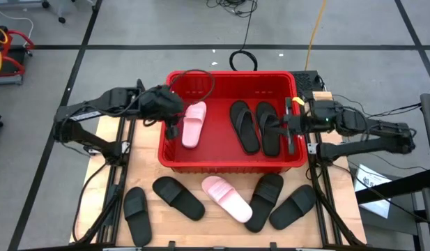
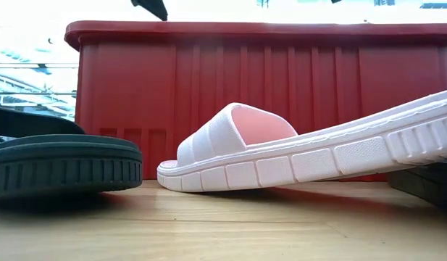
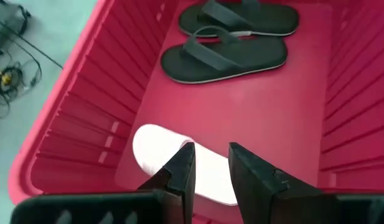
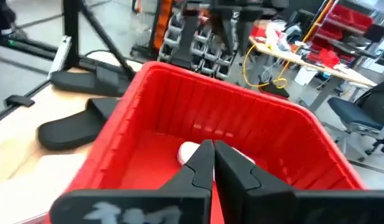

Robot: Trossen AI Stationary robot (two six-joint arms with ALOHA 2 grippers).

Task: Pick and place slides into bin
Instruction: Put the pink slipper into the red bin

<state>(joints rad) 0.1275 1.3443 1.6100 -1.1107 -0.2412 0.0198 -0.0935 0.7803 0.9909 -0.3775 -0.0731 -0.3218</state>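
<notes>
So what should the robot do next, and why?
Probably swing the shut, empty right gripper from the bin down to the nearest black slide: three slides lie inside, five wait on the table. The left gripper hovers above the binned pink slide.

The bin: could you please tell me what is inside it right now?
The bin holds one pink slide on its left side and two black slides side by side on its right. The left end effector covers part of the pink one.
</notes>
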